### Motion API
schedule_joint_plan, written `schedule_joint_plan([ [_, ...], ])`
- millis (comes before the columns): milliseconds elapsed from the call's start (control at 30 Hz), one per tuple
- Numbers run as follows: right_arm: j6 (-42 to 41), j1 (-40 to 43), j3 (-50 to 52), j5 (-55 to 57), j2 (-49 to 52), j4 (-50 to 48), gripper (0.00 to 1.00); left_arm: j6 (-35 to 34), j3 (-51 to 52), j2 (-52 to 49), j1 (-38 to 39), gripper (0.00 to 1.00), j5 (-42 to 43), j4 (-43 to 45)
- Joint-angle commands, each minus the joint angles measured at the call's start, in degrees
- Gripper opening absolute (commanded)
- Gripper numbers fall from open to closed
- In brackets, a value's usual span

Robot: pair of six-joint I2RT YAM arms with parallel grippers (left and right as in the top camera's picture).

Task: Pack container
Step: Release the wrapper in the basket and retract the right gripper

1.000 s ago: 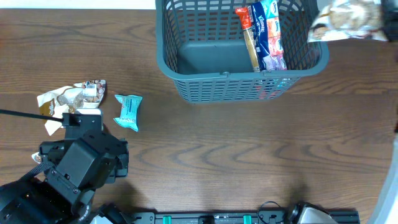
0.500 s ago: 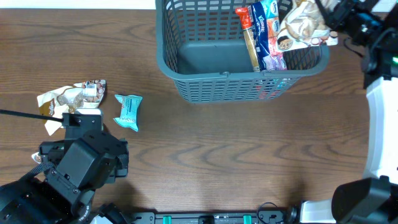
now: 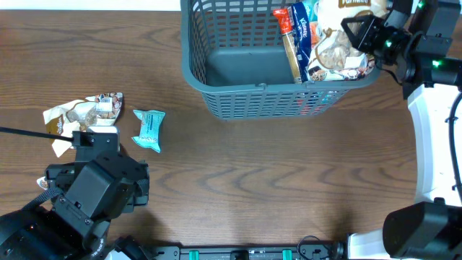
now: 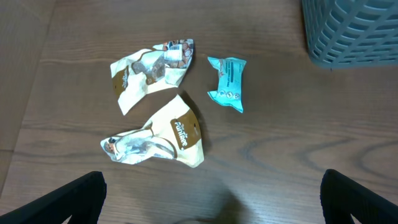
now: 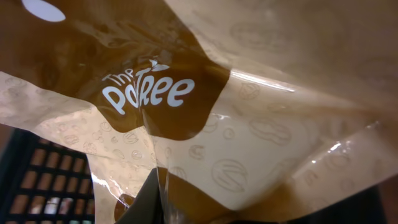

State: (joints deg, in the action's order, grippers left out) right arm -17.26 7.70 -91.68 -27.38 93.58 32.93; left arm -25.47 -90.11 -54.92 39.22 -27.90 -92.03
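The dark grey slotted container (image 3: 216, 94) stands at the top centre of the table and holds a few upright packets (image 3: 307, 40) at its right end. My right gripper (image 3: 361, 32) is opening to let go of a brown and cream snack bag (image 3: 336, 50) over the container's right end. In the right wrist view the bag (image 5: 249, 124) fills the frame and hides the fingers. My left gripper (image 4: 211, 199) is open and empty, high over the table at the left. Two brown and cream snack bags (image 4: 152, 68) (image 4: 158, 140) and a teal packet (image 4: 228, 83) lie in front of it.
The teal packet (image 3: 149, 128) and one cream bag (image 3: 83, 113) lie on the wood table at the left, above my left arm (image 3: 86, 195). The right arm's white body (image 3: 437, 137) runs down the right edge.
My right gripper has come in from the top right with the snack bag, moving left and down until the bag hangs over the container's right end. The left arm has not moved.
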Motion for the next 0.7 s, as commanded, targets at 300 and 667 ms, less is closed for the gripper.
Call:
schedule_joint_plan([
  [300, 4.11, -0.31, -0.13, 4.0, 1.25, 1.6, 0.66, -0.04, -0.76, -0.04, 0.07, 0.99, -1.29, -0.5],
  [667, 2.62, -0.04, -10.78, 3.08, 1.22, 4.68, 0.99, -0.04, -0.76, -0.04, 0.07, 0.99, -1.29, -0.5],
])
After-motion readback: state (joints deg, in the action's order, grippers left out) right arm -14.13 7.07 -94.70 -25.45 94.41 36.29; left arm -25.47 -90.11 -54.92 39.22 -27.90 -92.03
